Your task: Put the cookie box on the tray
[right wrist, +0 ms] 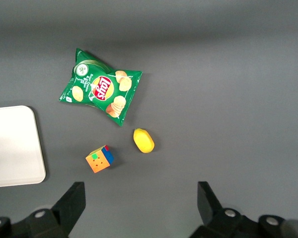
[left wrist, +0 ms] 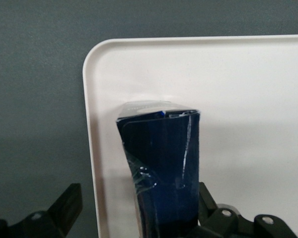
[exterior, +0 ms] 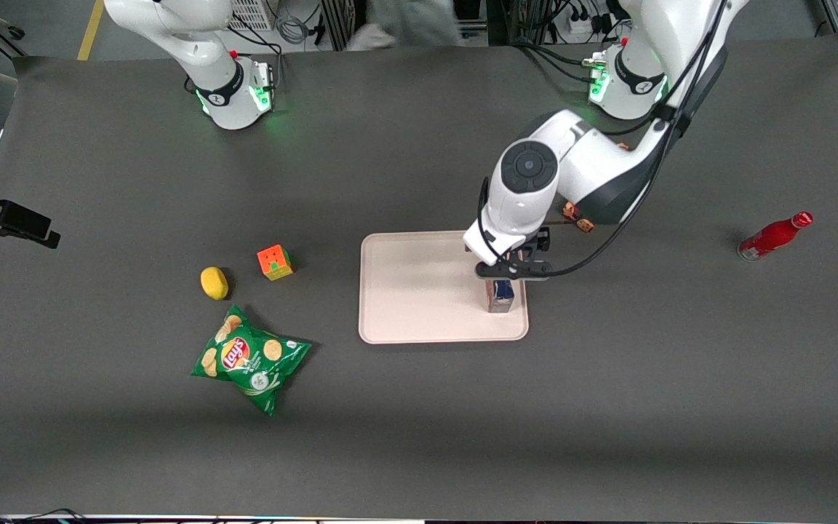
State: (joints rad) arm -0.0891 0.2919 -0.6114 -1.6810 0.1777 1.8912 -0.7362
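While a green Lay's chip bag [exterior: 252,360] is lying nearest the front camera, toward the parked arm's end of the table, the cookie box [exterior: 500,295] is standing upright on the tray [exterior: 372,291], just inside the tray's near corner at the working arm's end. The wrist view is showing the same dark blue carton [left wrist: 161,163] resting on the pale tray [left wrist: 238,74] beside its rounded corner. The gripper [exterior: 512,271] is hovering directly above the box with its jaws spread (one of the fingers [left wrist: 67,203] is sitting well clear of the carton), so it is gripping nothing. Beside the tray toward the parked arm, a yellow lemon-shaped object [exterior: 214,282] and a colourful puzzle cube [exterior: 275,262] are lying close together. Slightly farther off, a red bottle [exterior: 774,236] is lying on its side toward the working arm's end.
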